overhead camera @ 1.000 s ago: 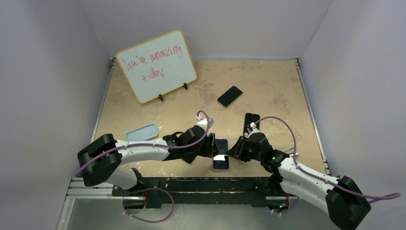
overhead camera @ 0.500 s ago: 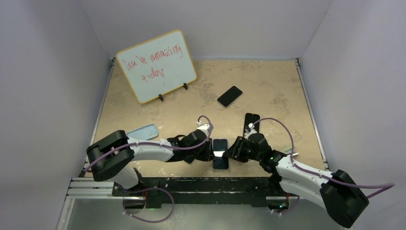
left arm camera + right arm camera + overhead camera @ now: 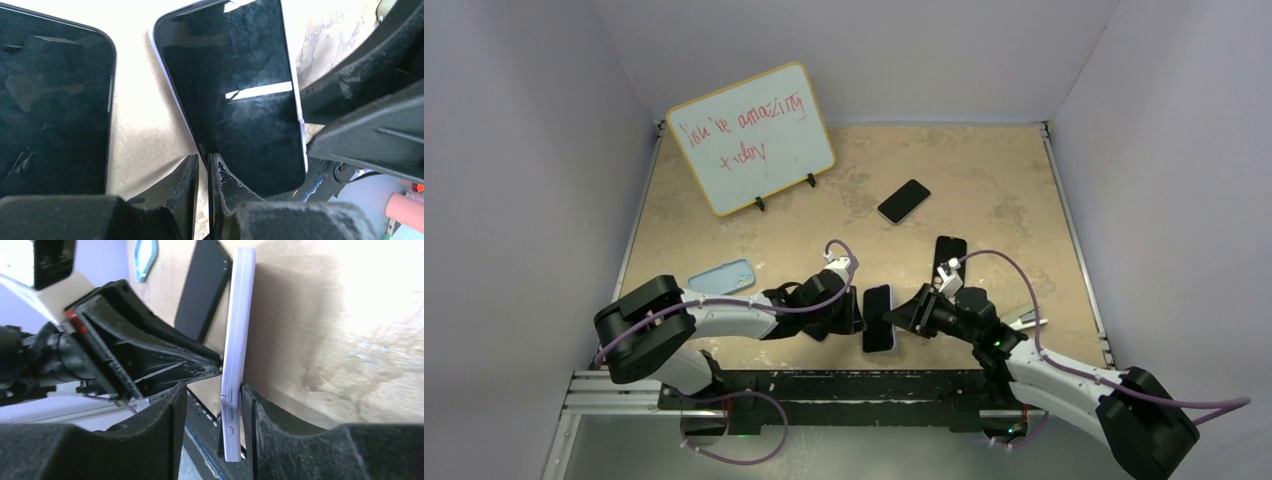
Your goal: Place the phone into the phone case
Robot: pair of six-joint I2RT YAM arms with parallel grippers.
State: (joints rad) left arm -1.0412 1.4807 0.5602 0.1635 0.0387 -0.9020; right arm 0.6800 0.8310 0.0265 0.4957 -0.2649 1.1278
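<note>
A dark-screened phone [image 3: 879, 318] with a lavender frame round its rim is tipped up on its long edge near the table's front edge, between my two grippers. In the left wrist view its screen [image 3: 235, 90] fills the middle. My left gripper [image 3: 856, 314] is shut, its tips [image 3: 202, 160] against the phone's near edge, nothing between them. My right gripper [image 3: 906, 318] is open astride the phone's button edge [image 3: 214, 387]. One finger [image 3: 250, 405] touches the phone. The other stands apart from it.
A second dark slab [image 3: 50, 100] lies flat just left of the phone. A light blue case [image 3: 722, 276] lies at the left, a black phone [image 3: 948, 258] behind my right arm, another phone [image 3: 903, 201] farther back, and a whiteboard [image 3: 752, 138] stands at the back left.
The phone has tipped from flat up onto its edge and shifted slightly left. My left gripper has closed and come against it. My right gripper has opened a little.
</note>
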